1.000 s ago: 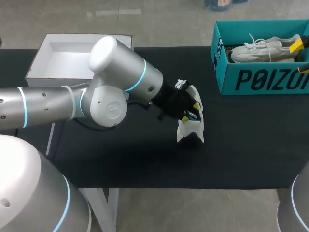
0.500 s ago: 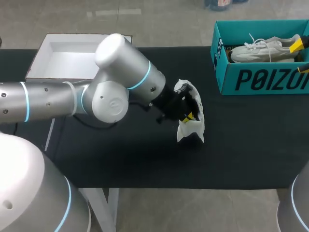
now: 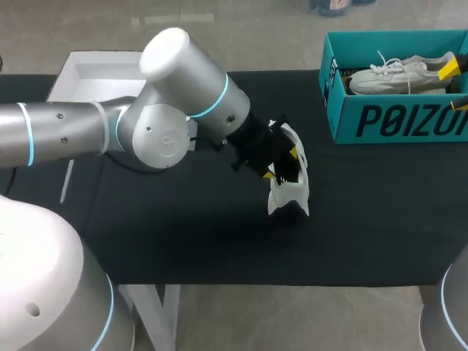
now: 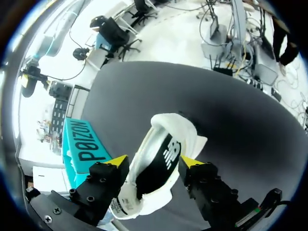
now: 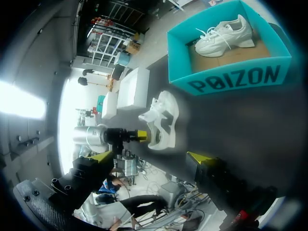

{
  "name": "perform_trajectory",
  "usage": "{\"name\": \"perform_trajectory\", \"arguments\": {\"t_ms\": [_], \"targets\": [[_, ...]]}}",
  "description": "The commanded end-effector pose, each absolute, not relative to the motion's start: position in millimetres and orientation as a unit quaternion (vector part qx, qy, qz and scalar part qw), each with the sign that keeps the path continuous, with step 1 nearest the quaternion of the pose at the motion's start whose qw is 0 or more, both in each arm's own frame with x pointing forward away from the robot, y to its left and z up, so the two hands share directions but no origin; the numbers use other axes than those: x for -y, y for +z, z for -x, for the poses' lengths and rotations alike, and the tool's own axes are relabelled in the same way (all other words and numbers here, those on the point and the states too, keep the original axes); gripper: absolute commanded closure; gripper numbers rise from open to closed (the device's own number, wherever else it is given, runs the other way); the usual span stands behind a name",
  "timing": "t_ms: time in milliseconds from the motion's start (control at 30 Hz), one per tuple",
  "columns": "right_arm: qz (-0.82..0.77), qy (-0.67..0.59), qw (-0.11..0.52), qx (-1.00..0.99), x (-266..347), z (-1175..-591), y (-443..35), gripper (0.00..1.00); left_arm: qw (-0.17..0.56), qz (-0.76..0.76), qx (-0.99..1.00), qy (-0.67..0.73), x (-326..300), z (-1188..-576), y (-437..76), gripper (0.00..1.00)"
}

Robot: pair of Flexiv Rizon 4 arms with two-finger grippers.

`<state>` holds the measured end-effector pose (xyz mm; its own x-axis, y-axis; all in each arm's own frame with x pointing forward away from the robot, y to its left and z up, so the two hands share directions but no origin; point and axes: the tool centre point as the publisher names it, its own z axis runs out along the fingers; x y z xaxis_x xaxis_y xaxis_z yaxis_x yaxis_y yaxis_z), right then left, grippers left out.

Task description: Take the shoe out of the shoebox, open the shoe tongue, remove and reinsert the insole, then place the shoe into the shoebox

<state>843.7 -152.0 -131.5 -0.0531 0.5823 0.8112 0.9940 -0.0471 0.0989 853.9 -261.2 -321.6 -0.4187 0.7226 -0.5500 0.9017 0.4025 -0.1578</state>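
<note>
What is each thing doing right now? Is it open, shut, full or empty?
Shoe, out of its box, on the table.
Blue box, open, with another shoe inside.
White box, open, nothing showing inside.
Left hand, around the shoe; whether it grips is unclear.
Right hand, open, holding nothing.

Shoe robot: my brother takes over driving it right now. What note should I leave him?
Left gripper: around the white shoe on the black table; grip unclear.
Right gripper: open, empty, apart from that shoe.
Done: the shoe is out of the teal shoebox. Its dark insole sits inside it.
Unknown: whether the insole has been out already.
Left: put the shoe into the shoebox, where a second shoe lies.
</note>
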Motion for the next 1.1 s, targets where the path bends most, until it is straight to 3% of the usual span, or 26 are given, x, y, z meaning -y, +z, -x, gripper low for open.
{"name": "perform_trajectory", "arguments": {"t_ms": [33,267,567,1100], "targets": [[0.628,-0.360,0.284,0.629,152,-844,-131,0.00,0.193,-0.523,-0.810,-0.184,272,-859,-326,1.00],[0.628,-0.360,0.284,0.629,152,-844,-131,0.00,0.178,-0.609,-0.768,-0.086,285,-869,-338,1.00],[0.628,-0.360,0.284,0.629,152,-844,-131,0.00,0.015,-0.647,-0.758,-0.085,278,-872,-358,1.00],[0.628,-0.360,0.284,0.629,152,-844,-131,0.00,-0.055,-0.698,-0.713,-0.035,270,-844,-393,1.00]]}}
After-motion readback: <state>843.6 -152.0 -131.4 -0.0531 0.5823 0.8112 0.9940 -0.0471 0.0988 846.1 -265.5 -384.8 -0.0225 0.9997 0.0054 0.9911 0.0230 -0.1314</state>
